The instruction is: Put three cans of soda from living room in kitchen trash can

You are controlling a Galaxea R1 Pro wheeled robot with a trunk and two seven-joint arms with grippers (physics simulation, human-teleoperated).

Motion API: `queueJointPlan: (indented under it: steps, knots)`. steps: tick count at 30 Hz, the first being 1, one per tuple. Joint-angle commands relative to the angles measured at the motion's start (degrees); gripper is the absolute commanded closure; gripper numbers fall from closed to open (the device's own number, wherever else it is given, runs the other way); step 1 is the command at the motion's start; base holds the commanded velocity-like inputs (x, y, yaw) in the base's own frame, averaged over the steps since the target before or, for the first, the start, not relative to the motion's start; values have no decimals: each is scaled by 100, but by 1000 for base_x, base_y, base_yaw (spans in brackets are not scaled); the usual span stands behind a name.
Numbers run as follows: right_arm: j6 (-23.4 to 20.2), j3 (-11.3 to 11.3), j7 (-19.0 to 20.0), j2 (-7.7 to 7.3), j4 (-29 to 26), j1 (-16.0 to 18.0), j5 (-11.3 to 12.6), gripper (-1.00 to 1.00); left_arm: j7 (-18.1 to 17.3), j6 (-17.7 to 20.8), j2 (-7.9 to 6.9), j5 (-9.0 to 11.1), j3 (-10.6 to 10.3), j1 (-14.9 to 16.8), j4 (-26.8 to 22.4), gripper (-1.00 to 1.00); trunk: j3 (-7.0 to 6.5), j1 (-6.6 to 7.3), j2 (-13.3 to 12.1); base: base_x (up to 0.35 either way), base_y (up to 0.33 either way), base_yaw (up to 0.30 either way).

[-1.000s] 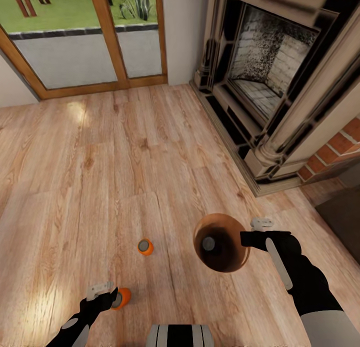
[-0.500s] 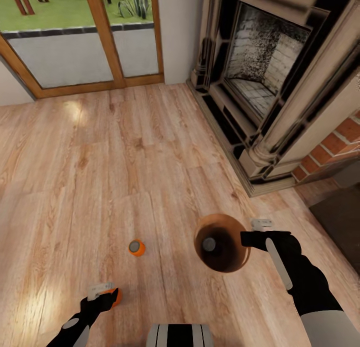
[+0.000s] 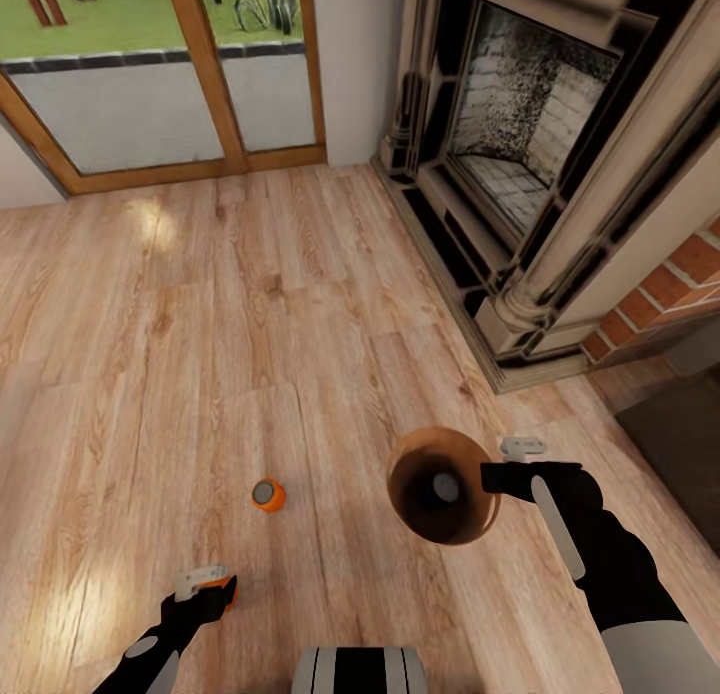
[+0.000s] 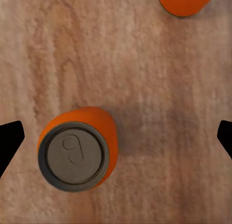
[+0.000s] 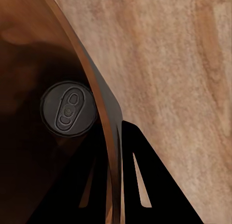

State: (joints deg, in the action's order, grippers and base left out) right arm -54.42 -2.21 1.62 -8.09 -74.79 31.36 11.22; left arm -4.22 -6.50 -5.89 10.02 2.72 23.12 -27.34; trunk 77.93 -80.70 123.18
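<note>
Left gripper point(image 4: 116, 134) hangs wide open, empty, over upright can point(image 4: 77, 149) on floor point(image 3: 200, 324); can stands off-centre, close to one fingertip. Second can point(image 3: 267, 495) near. Right gripper point(image 5: 113, 185) pinches bin point(image 3: 443, 484) rim; third can point(image 5: 69, 108) inside bin.

Open wood floor point(image 3: 150, 374) ahead and to the left, up to the wood-framed glass doors point(image 3: 150, 104). Fireplace point(image 3: 540, 154) with raised hearth closing off the right. On the floor, two upright soda cans: one point(image 3: 267, 495) out in the open, another point(image 4: 77, 149) between the wide-spread fingers of the left gripper point(image 3: 205, 584), room on both sides. Brown bin point(image 3: 443, 485) clamped at the rim by the right gripper point(image 3: 520, 464), mouth unobstructed, one can point(image 5: 68, 108) inside.
</note>
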Motion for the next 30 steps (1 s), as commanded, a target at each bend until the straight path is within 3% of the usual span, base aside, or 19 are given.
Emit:
queueJointPlan:
  steps: [1, 12, 30]
  knots:
    - [1, 1, 31, 1, -1, 2, 117, 100, 0, 0, 0, 0, 0, 0, 0, -100, 8, 0, 0, 0, -2, 0]
    - [3, 1, 31, 1, -1, 2, 117, 100, 0, -1, -1, 0, 0, 0, 0, -100, 93, 0, 0, 0, 0, 0]
    - [8, -8, 31, 1, -1, 2, 117, 100, 0, 6, -17, 0, 17, 0, -263, -100, 98, 0, 0, 22, 11, 0]
